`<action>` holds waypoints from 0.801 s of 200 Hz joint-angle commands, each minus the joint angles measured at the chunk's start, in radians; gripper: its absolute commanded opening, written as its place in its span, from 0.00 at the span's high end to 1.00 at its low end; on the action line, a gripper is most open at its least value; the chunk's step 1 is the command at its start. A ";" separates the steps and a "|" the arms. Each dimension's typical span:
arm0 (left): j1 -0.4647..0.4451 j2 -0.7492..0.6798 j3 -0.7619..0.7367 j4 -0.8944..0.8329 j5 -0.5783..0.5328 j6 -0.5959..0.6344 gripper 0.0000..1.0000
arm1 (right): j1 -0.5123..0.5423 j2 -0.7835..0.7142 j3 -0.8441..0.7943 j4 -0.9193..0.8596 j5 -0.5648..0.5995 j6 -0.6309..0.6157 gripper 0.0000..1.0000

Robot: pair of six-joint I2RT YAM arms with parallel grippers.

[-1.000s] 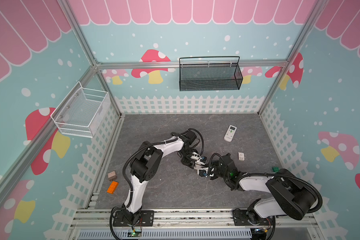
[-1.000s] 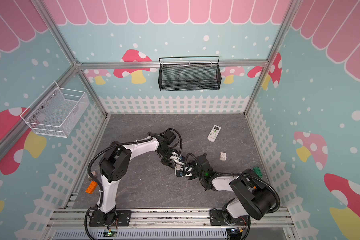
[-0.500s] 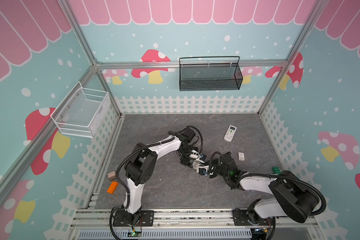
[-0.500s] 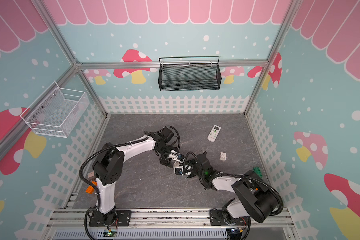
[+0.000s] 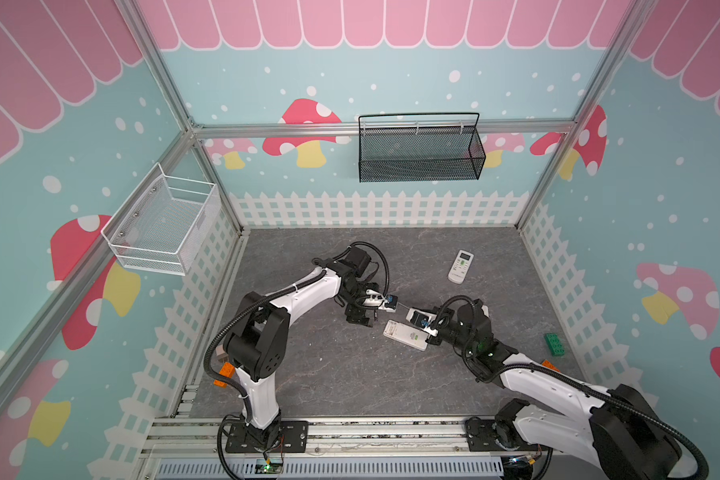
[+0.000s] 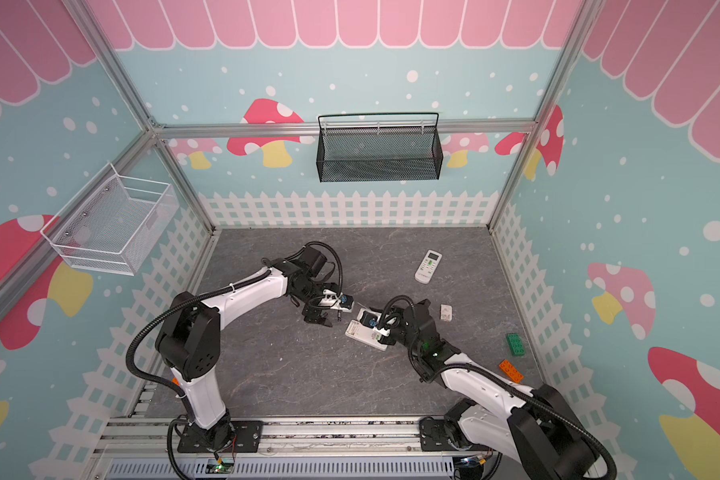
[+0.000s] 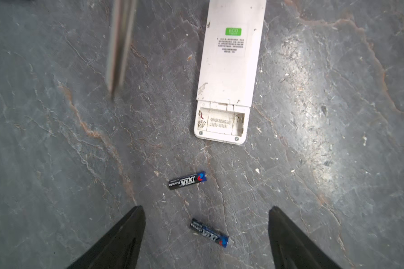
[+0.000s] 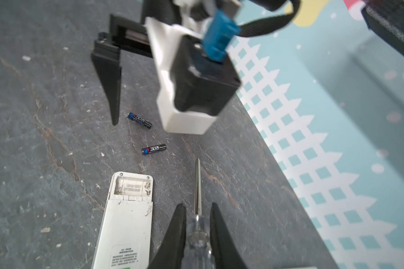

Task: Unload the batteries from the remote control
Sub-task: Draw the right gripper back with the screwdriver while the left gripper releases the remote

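The white remote control (image 7: 224,76) lies face down on the grey floor, its battery bay uncovered and empty. It also shows in the right wrist view (image 8: 126,221) and in both top views (image 5: 406,334) (image 6: 366,334). Two black batteries lie loose on the floor just beyond the bay end. One battery (image 7: 187,181) (image 8: 154,148) is nearer the remote. The other battery (image 7: 209,232) (image 8: 139,120) lies between the wide-open jaws of my left gripper (image 7: 205,207) (image 5: 360,318), untouched. My right gripper (image 8: 197,205) is shut on the clear-handled screwdriver (image 8: 197,186) beside the remote.
A second remote (image 5: 460,267) lies at the back right. A small white cover piece (image 6: 446,312) sits right of my right arm. Green brick (image 5: 555,345) and orange brick (image 6: 511,370) lie by the right fence. A black mesh basket (image 5: 418,153) and a white wire basket (image 5: 163,226) hang on the walls.
My left gripper's jaws have opened wider and it has drawn back to the left, away from the right gripper. The right arm has risen and turned and still holds the screwdriver.
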 commanded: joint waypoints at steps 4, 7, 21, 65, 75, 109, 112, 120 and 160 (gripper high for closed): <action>0.007 -0.001 0.015 -0.017 -0.008 -0.024 0.16 | -0.033 -0.068 0.021 -0.108 0.083 0.331 1.00; 0.012 -0.001 0.016 -0.018 -0.010 -0.029 0.16 | -0.036 -0.071 0.024 -0.118 0.089 0.353 1.00; 0.054 -0.006 0.011 -0.015 -0.016 -0.046 0.16 | -0.044 -0.087 0.042 -0.178 0.102 0.425 1.00; 0.209 0.030 -0.028 0.159 -0.183 -0.045 0.16 | -0.049 -0.120 0.045 -0.266 0.118 0.554 1.00; 0.241 0.068 0.001 0.178 -0.205 -0.046 0.16 | -0.052 -0.123 0.038 -0.266 0.112 0.571 1.00; 0.322 0.190 0.124 0.207 -0.255 -0.062 0.16 | -0.053 -0.130 0.040 -0.293 0.102 0.587 1.00; 0.324 0.197 0.128 0.206 -0.260 -0.054 0.16 | -0.052 -0.132 0.040 -0.295 0.102 0.586 1.00; 0.323 0.208 0.122 0.206 -0.268 -0.034 0.16 | -0.053 -0.140 0.040 -0.303 0.107 0.587 1.00; 0.298 0.175 0.030 0.191 -0.243 0.048 0.15 | -0.058 -0.162 0.039 -0.331 0.119 0.602 1.00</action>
